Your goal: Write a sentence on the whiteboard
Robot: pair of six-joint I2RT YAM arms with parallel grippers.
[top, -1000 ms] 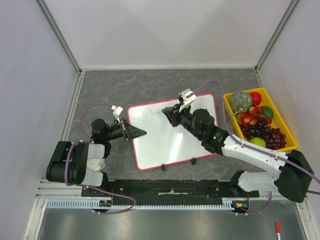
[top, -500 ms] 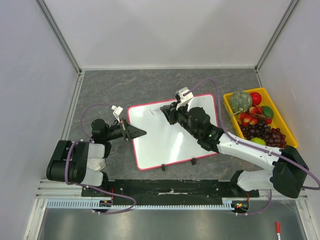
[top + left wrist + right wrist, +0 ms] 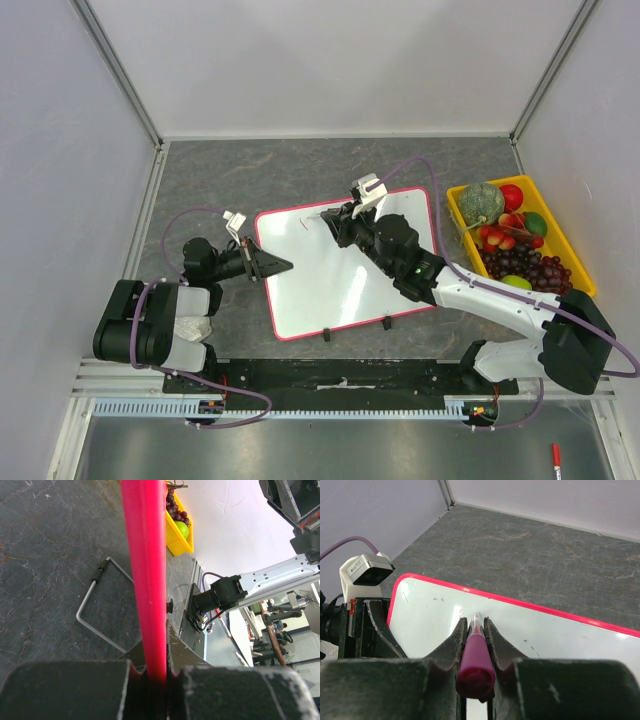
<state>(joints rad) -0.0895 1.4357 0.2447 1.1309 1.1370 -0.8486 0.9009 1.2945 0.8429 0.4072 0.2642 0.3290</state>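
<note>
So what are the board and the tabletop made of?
The board looks like a glossy coated white sheet with a pink-red, plastic-looking rim; light glints off it. The tabletop is dark grey, veined, matte: perhaps stone-look laminate, hard to tell.

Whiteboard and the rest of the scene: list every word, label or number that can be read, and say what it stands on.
No text can be read in any view.
whiteboard: only a few short thin strokes, none forming a letter.
marker in the right gripper: no print visible.
yellow bin of fruit: no label visible.
</note>
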